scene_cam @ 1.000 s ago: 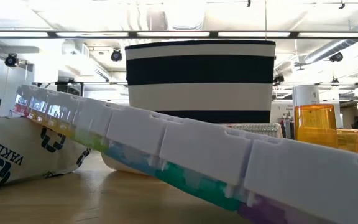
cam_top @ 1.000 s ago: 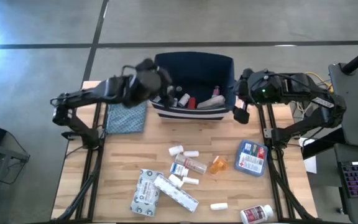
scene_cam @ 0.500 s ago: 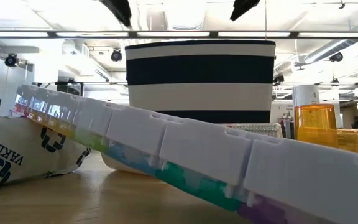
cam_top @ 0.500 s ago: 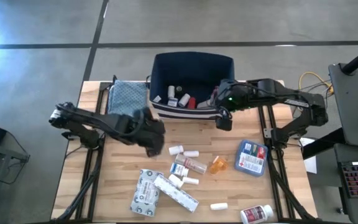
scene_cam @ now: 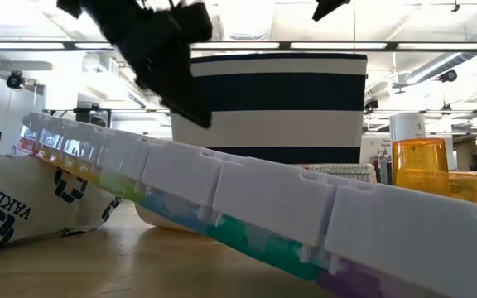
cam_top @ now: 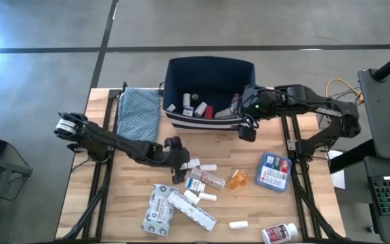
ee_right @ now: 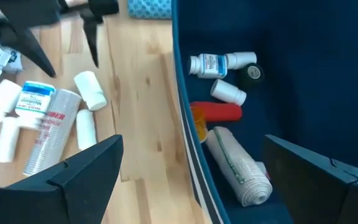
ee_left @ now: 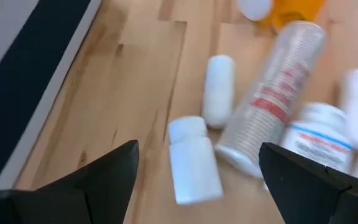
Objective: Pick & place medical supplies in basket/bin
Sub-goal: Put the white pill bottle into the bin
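Half a second on, my left claw (cam_top: 179,165) has come down toward the front from the bin and now hangs spread wide over a small white bottle (ee_left: 193,160) lying on its side, just beside a second white vial (ee_left: 219,91) and a clear tube (ee_left: 269,109). My right claw (ee_right: 188,180) has edged back, open and empty, over the navy bin's (cam_top: 212,70) right rim. My worry: those neighbours crowd close, so a finger could nudge the bottle rolling or pinch two at once
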`<state>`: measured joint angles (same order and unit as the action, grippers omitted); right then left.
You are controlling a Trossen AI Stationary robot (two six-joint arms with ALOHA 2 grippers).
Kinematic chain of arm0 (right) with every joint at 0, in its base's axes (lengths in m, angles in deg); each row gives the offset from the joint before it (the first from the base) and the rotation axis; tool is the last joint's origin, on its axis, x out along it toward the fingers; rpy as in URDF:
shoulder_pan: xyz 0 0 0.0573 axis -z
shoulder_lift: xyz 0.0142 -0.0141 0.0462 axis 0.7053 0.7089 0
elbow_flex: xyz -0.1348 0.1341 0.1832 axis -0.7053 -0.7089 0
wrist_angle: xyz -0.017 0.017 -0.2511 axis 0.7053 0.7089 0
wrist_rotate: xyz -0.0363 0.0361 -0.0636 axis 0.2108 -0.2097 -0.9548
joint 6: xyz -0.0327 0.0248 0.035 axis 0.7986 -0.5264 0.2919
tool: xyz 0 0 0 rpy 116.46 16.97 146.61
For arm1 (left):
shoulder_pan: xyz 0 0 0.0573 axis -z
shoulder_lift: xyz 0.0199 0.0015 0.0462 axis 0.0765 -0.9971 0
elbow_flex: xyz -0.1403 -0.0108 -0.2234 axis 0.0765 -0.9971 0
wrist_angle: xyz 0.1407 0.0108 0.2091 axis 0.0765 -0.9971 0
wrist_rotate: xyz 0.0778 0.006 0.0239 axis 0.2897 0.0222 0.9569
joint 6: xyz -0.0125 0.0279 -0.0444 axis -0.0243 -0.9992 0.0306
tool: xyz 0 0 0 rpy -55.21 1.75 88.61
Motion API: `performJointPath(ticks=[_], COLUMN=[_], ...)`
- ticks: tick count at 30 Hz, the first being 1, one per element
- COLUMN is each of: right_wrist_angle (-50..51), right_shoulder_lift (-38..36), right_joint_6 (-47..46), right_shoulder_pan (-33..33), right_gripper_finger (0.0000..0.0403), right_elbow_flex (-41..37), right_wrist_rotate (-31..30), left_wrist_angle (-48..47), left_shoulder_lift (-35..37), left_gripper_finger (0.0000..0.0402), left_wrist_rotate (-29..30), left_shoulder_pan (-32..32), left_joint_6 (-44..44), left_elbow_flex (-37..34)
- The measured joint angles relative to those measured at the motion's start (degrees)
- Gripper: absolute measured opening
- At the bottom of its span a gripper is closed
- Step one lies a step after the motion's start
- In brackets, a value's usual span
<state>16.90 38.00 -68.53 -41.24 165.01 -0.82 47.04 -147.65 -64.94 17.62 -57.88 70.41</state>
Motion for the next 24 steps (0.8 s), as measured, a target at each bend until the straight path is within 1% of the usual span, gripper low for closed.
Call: performJointPath(ticks=[3,5,10,12,16,20,24], right_wrist_angle=[0.02,0.21,0.18,0.18,0.17,0.18,0.16], right_shoulder_lift=[-0.25,-0.36,-0.45,-0.45,-0.45,-0.45,-0.45], right_joint_6=[-0.59,-0.7,-0.55,-0.51,-0.06,0.07,0.4], right_shoulder_pan=[0.0,0.0,0.0,0.02,0.02,0.02,0.02], right_gripper_finger=[0.0368,0.0368,0.0368,0.0368,0.0368,0.0368,0.0368], right_elbow_flex=[0.0,0.0,0.0,-0.02,-0.04,-0.09,-0.09], right_wrist_rotate=[-0.15,-0.17,-0.19,-0.19,-0.21,-0.24,-0.32], left_wrist_angle=[4.86,5.58,4.36,3.12,-0.97,-5.31,-7.56], left_shoulder_lift=[-1.78,-3.8,-9.5,-12.01,-16.04,-17.27,-17.01], left_gripper_finger=[0.0308,0.0308,0.0308,0.0308,0.0304,0.0274,0.0219], left_wrist_rotate=[-0.04,-0.08,-0.19,-0.32,-2.61,-2.95,-2.98], left_shoulder_pan=[-0.77,-1.21,-2.26,-2.81,-3.9,-4.15,-4.34], left_joint_6=[0.36,0.36,0.54,2.32,5.0,5.02,4.94], left_elbow_flex=[-1.93,-1.58,1.51,2.89,5.19,7.84,7.71])
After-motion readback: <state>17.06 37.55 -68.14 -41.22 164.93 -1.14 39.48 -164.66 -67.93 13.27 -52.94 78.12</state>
